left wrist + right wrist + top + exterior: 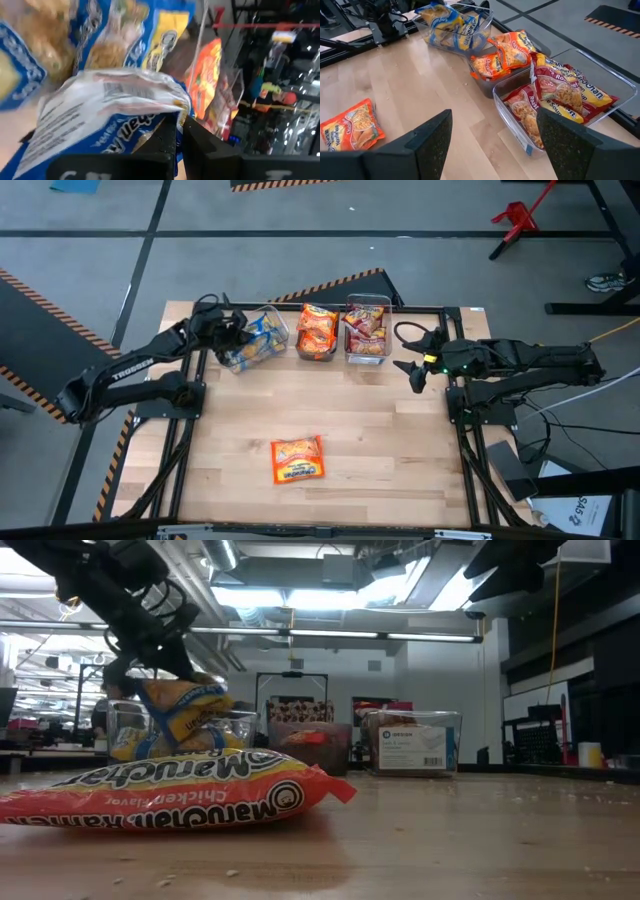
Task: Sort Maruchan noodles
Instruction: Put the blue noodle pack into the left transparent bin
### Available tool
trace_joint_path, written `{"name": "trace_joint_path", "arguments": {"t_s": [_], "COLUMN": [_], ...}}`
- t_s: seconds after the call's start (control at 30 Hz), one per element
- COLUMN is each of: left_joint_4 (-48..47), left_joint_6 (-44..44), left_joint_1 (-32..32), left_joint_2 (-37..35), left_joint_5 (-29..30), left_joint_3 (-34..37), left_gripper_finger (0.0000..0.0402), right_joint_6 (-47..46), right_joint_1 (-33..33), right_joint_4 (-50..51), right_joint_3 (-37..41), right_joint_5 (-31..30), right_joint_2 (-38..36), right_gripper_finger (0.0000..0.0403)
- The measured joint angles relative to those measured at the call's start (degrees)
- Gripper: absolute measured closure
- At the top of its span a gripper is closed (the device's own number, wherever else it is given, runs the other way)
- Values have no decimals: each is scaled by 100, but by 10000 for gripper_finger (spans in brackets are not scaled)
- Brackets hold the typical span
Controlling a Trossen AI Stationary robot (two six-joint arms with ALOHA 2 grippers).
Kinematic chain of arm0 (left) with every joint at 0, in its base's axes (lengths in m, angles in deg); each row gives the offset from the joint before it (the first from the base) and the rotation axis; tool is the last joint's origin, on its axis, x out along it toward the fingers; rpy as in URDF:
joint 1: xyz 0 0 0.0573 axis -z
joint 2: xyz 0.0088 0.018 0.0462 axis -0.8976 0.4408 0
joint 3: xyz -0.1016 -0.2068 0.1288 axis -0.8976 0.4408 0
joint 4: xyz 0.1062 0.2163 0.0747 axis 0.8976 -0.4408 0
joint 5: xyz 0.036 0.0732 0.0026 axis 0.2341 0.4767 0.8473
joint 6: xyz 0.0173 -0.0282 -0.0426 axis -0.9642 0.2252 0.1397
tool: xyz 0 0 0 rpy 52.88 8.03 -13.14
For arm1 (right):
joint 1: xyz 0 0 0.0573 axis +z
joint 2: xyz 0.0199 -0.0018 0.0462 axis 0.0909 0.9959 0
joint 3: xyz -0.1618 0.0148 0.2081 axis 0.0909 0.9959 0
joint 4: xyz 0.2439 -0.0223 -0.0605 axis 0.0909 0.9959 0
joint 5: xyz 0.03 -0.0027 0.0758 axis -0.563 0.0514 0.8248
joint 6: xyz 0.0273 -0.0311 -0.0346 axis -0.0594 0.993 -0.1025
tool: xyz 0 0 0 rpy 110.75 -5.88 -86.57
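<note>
Left gripper: over the left-hand clear bin, jaws pressed together on the edge of a blue-and-yellow packet. You can see the wrapper pinched right between the dark fingers in the left wrist view.
Right gripper: parked at the right edge of the counter, jaws spread and nothing in them.
Noodles sorted so far: blue-and-yellow packets heaped in the left bin, orange ones in the middle bin, dark-red-and-yellow ones in the right bin.
Noodles left: one orange packet lying flat near the front of the counter, well apart from all three bins.
Step in hand: looks like a drop into the left bin, packet not yet let go.
Risk one: that left bin looks piled high, so a released packet could slide off the heap and over the rim.
Risk two: the grip is only on a thin crinkly edge, so it may snag on the jaws when they part and get dragged back out.
Risk three: the arm sits tight against the bin wall, and a careless pull-away could tip or shove it.
</note>
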Motion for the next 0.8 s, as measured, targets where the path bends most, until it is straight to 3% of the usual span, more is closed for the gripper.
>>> {"name": "trace_joint_path", "arguments": {"t_s": [0.2,0.5,0.8], "left_joint_4": [-771,-2245,-1771], "left_joint_6": [-24,-37,-20], "left_joint_1": [-197,-249,-249], "left_joint_2": [-390,-511,-541], "left_joint_5": [744,1259,1949], "left_joint_3": [0,-2,-2], "left_gripper_finger": [390,387,386], "right_joint_6": [0,12,17], "right_joint_1": [2,2,0], "right_joint_4": [80,124,123], "right_joint_3": [2,2,2], "right_joint_5": [-4,-8,-9], "right_joint_2": [2,2,2], "right_gripper_finger": [125,125,125]}}
